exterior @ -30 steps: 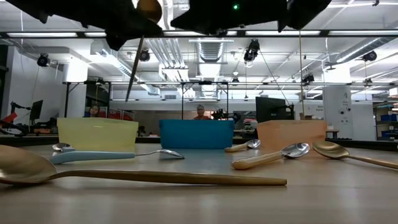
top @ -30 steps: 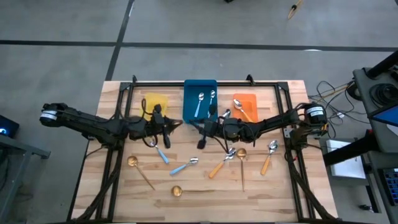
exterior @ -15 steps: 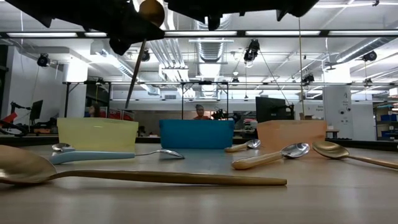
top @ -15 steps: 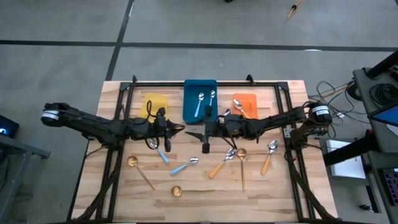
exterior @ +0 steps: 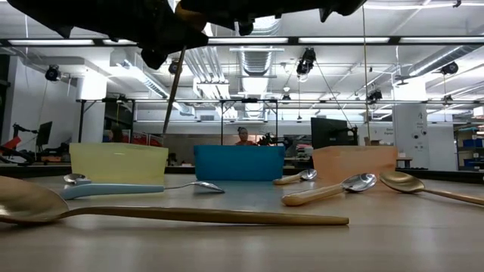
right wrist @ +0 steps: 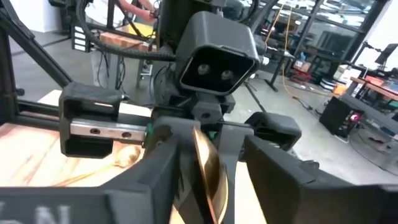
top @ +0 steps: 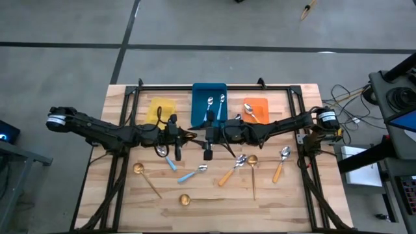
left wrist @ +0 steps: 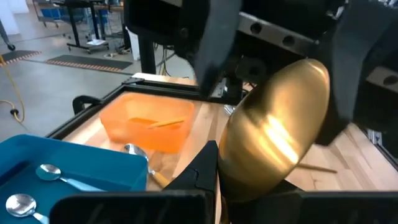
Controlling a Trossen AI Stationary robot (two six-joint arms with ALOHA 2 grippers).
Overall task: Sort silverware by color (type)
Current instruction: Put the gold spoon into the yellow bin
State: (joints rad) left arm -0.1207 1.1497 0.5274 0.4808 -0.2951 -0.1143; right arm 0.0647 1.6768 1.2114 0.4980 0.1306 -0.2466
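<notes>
Gold spoon [exterior: 175, 83] hangs above the table [top: 286, 195], clamped in the left pincer [top: 179, 138], its bowl hidden behind dark arm parts in the low view. The right pincer [top: 209, 138] faces it mid-table, jaws spread around the spoon's bowl. Loose spoons [top: 195, 173] lie nearer on bare wood; the yellow bin [top: 161, 106], blue bin [top: 208, 104] and orange bin [top: 256, 107] line the far edge.

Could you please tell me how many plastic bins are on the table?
3, side by side in the high view: the yellow bin left, the blue bin middle, the orange bin right. None seems hidden.
</notes>
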